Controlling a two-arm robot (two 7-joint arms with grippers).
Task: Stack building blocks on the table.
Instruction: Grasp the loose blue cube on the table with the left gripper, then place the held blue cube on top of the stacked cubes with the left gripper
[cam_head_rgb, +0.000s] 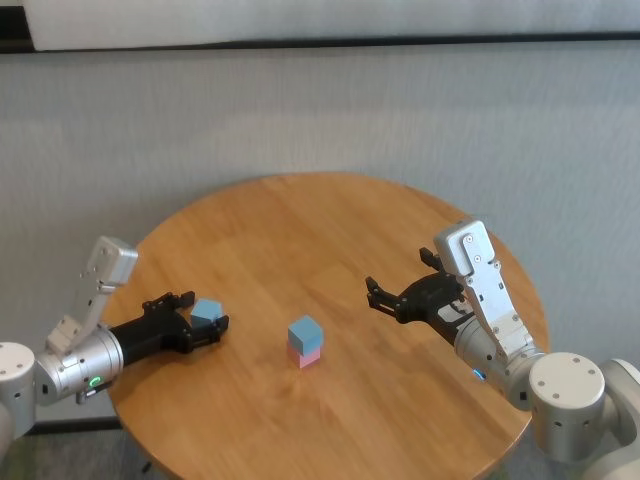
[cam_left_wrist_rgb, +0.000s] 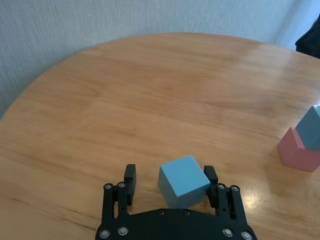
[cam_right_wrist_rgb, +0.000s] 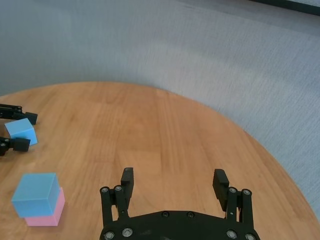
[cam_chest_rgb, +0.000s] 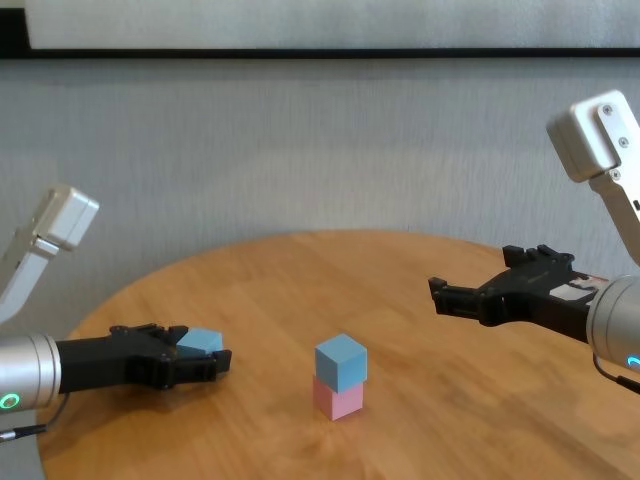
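Left tool (cam_left_wrist_rgb: 170, 186) low over table (cam_head_rgb: 300, 230), fingers straddling blue block (cam_left_wrist_rgb: 183, 180), right tool (cam_right_wrist_rgb: 173, 183) raised, wide open

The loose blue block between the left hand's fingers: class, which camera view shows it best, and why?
The left wrist view: the blue block fills the near foreground between the left hand fingers, three faces showing. Head and chest views show it small and partly hidden; the right wrist view shows it far off.

Two-block stack (cam_head_rgb: 305, 341) near table (cam_head_rgb: 300, 225) centre; third block (cam_head_rgb: 207, 311) by left edge, between left gripper (cam_head_rgb: 200, 318) fingers.
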